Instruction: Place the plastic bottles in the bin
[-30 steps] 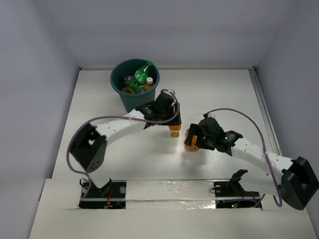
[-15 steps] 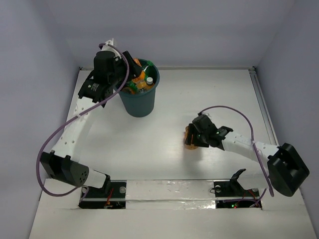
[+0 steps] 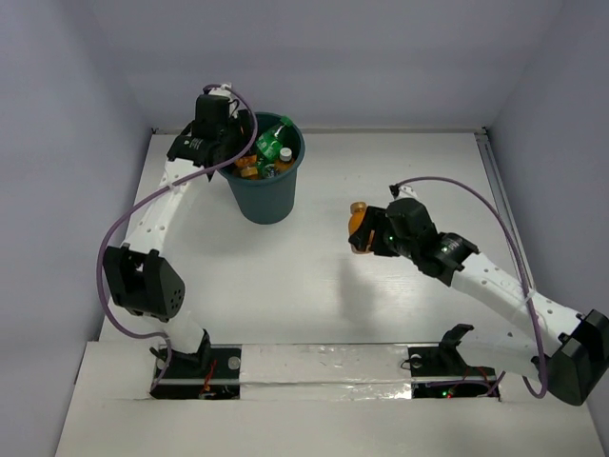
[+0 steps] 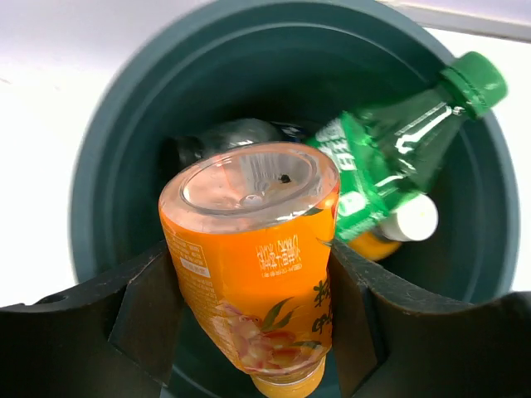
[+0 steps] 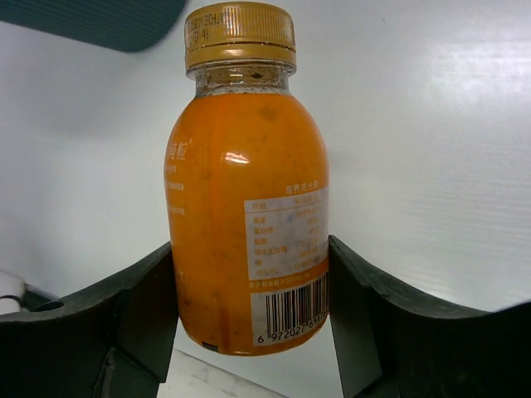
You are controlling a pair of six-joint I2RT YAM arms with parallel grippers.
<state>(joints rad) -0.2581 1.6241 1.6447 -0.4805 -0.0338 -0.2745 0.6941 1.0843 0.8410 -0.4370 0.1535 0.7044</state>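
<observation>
Bottles (image 3: 263,157) of plastic, several already down in the bin (image 3: 269,198), a dark teal bucket standing at the back of the table (image 3: 428,162), left of centre. Inside it, a green bottle (image 4: 390,153) lies slanted with its cap up near the rim. A white-capped bottle (image 4: 409,221) sits under it, and a clear bottle (image 4: 220,135) is dimly seen deeper, detail lost in shadow. The left gripper (image 4: 253,319) hangs right over the bin's mouth, its fingers pinching an orange bottle (image 4: 257,249) from both sides. The bottle's cap end points out toward the bin's interior and its base end sits nearer the wrist. Held there, above the opening and inside the ring of the rim, it looks set for release, and letting go should land it on the pile. The right gripper (image 5: 253,311) clamps a second orange bottle (image 5: 249,224), gold cap pointing away from the wrist and barcode label facing the camera. Its fingers grip the lower body, which leaves the neck free. From above this bottle appears lifted off the table at mid-right, well apart from the bin, and is likely being carried that way. My guess is the right arm should wait for the left to clear the rim, since both aim at one opening.
</observation>
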